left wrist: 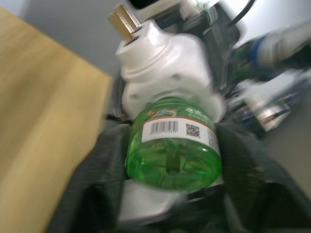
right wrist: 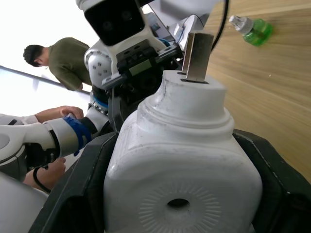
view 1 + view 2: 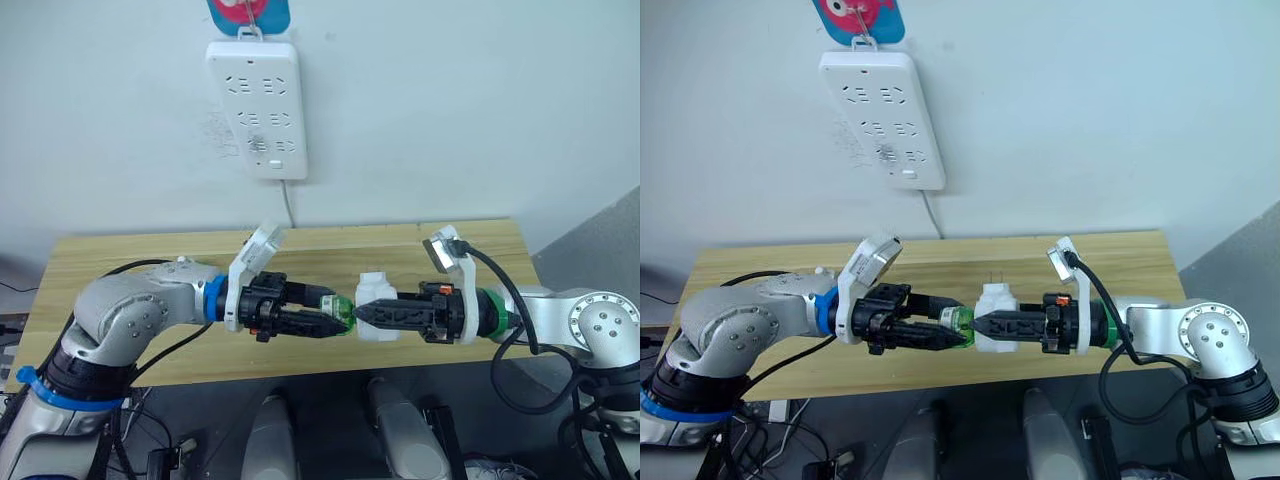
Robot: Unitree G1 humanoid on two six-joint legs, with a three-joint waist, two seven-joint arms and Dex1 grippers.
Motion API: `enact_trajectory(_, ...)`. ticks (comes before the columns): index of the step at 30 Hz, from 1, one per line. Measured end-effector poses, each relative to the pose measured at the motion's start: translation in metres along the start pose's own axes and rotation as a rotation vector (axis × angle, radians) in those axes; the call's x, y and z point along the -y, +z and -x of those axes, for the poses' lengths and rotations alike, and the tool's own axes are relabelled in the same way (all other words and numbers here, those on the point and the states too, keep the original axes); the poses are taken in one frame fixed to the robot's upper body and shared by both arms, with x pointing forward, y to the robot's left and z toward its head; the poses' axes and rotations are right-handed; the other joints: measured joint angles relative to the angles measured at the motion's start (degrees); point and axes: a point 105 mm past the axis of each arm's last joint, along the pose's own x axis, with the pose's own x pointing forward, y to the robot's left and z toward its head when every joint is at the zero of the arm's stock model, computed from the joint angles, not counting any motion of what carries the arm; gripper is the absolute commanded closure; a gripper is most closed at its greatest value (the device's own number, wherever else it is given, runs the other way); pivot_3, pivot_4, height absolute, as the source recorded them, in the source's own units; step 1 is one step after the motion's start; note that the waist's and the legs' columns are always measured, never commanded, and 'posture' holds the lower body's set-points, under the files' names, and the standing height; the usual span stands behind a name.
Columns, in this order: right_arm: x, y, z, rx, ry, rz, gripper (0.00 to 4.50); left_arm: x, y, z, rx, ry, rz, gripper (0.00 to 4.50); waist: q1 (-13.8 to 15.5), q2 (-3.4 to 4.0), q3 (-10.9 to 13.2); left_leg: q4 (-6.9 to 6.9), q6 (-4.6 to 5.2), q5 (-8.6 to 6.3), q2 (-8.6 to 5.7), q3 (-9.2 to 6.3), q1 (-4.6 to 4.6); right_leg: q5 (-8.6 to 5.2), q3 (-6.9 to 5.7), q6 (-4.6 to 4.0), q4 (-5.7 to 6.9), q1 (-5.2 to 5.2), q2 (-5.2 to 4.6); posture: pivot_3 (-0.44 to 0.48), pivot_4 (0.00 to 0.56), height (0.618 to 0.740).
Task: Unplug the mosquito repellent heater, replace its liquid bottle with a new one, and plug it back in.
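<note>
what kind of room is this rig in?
Likely a lab or test room, not a home: bare white wall with a hung power strip, one plain wooden table, and people standing by.

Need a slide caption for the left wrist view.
Left gripper holds the green bottle seated in the white heater, above the wooden table.
</note>
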Motion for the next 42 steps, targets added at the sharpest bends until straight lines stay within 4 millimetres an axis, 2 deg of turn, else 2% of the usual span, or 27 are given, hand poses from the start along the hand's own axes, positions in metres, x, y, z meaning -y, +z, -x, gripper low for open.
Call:
enact_trajectory(1,0.001,0.000,0.001,0.002,-0.005,-0.002,1.38,-0.001,-0.002,0.000,0.003,0.027,-0.079,0.27,0.06,0.00,0.00,0.01,0.00,0.00,-0.02,0.04,0.00,0.00,0.03,0.00,-0.01,0.00,-0.02,-0.174,0.335,0.740)
enact_trajectory(3,0.002,0.001,0.001,0.006,-0.011,-0.003,1.38,-0.004,-0.003,0.001,0.034,0.079,-0.223,0.27,0.23,0.00,0.00,0.03,-0.01,0.00,-0.02,0.10,0.01,0.00,0.08,0.00,-0.05,0.03,-0.03,-0.173,0.335,0.740)
enact_trajectory(5,0.002,0.003,0.002,0.019,-0.013,0.001,1.38,-0.003,-0.006,0.000,0.082,0.116,-0.449,0.27,0.32,0.00,0.00,0.06,-0.01,0.01,-0.02,0.16,0.01,0.01,0.12,-0.01,-0.10,0.05,-0.04,-0.175,0.335,0.740)
enact_trajectory(8,0.001,0.002,0.001,0.014,-0.003,-0.002,1.38,0.000,-0.022,0.007,0.088,0.158,-0.676,0.27,0.38,0.00,0.00,0.07,0.00,0.01,-0.02,0.20,0.03,0.01,0.16,-0.01,-0.06,0.04,-0.04,-0.178,0.337,0.740)
enact_trajectory(13,0.000,0.002,0.000,0.015,0.003,-0.003,1.38,0.006,-0.022,0.003,0.143,0.174,-0.905,0.27,1.07,0.00,0.00,0.14,0.00,0.00,-0.05,0.21,0.00,0.02,0.20,0.01,-0.08,0.06,-0.04,-0.178,0.336,0.740)
enact_trajectory(18,0.000,0.002,0.000,0.015,0.005,-0.004,1.38,0.004,-0.013,0.000,0.183,0.183,-0.972,0.27,1.22,0.00,0.00,0.16,0.01,0.00,-0.04,0.21,0.01,0.03,0.19,0.03,-0.03,0.07,-0.03,-0.181,0.335,0.740)
enact_trajectory(21,0.000,0.002,0.000,0.015,0.005,-0.004,1.38,0.006,-0.015,-0.001,0.177,0.161,-0.973,0.88,1.22,0.00,0.00,0.15,0.01,0.00,-0.03,0.20,0.01,0.03,0.18,0.04,-0.03,0.06,-0.03,-0.183,0.335,0.740)
enact_trajectory(25,0.000,0.002,0.000,0.017,0.004,-0.003,1.38,0.008,-0.017,-0.002,0.167,0.131,-0.952,2.10,1.20,0.00,0.00,0.15,0.01,0.00,-0.03,0.18,0.01,0.03,0.17,0.04,0.00,0.06,-0.03,-0.180,0.336,0.740)
enact_trajectory(26,0.000,0.002,0.000,0.016,0.006,-0.002,1.38,0.008,-0.017,-0.001,0.166,0.126,-0.949,2.25,1.19,0.00,0.00,0.15,0.01,0.00,-0.03,0.18,0.01,0.03,0.17,0.04,0.00,0.06,-0.03,-0.179,0.336,0.740)
enact_trajectory(28,-0.001,0.002,-0.001,0.014,0.010,0.001,1.38,0.010,-0.017,-0.001,0.163,0.116,-0.943,2.24,1.18,0.00,0.00,0.15,0.01,0.00,-0.03,0.18,0.01,0.03,0.17,0.04,-0.01,0.06,-0.03,-0.179,0.336,0.740)
enact_trajectory(32,-0.004,-0.002,-0.003,-0.002,0.022,0.004,1.38,0.014,-0.015,0.003,0.113,0.070,-0.846,2.24,1.09,0.00,0.00,0.15,0.01,0.00,-0.02,0.16,0.01,0.03,0.16,0.04,0.02,0.06,-0.02,-0.171,0.339,0.740)
enact_trajectory(34,-0.004,-0.004,-0.004,-0.010,0.024,-0.001,1.38,0.015,-0.011,0.004,0.058,0.040,-0.583,2.24,0.90,0.00,0.00,0.15,0.01,0.00,-0.01,0.08,0.01,0.02,0.13,0.04,0.06,0.06,-0.01,-0.168,0.339,0.740)
enact_trajectory(35,-0.003,-0.003,-0.004,-0.002,0.023,0.002,1.39,0.014,-0.007,0.004,0.046,0.031,-0.373,2.24,0.98,0.02,0.03,0.16,0.01,0.00,0.00,0.02,0.00,0.02,0.08,0.05,0.09,0.06,-0.01,-0.169,0.341,0.740)
enact_trajectory(37,-0.005,0.001,-0.002,0.010,0.031,0.012,1.39,0.015,0.000,0.004,0.037,-0.002,-0.078,2.24,0.83,0.05,0.04,0.17,0.01,0.00,-0.03,0.03,0.01,0.01,0.11,0.05,0.06,0.08,-0.02,-0.169,0.341,0.740)
enact_trajectory(40,-0.008,0.002,-0.002,0.011,0.052,0.017,1.39,0.015,0.006,0.006,0.021,-0.060,0.204,2.24,0.39,0.04,0.05,0.16,0.01,0.00,-0.03,0.04,0.00,0.02,0.08,0.05,0.03,0.07,0.01,-0.170,0.342,0.740)
enact_trajectory(42,-0.009,0.001,-0.003,0.006,0.061,0.019,1.39,0.015,0.007,0.008,0.000,-0.084,0.301,2.24,0.11,0.04,0.05,0.14,0.02,-0.01,-0.02,0.03,0.01,0.01,0.06,0.05,0.04,0.06,0.02,-0.171,0.342,0.740)
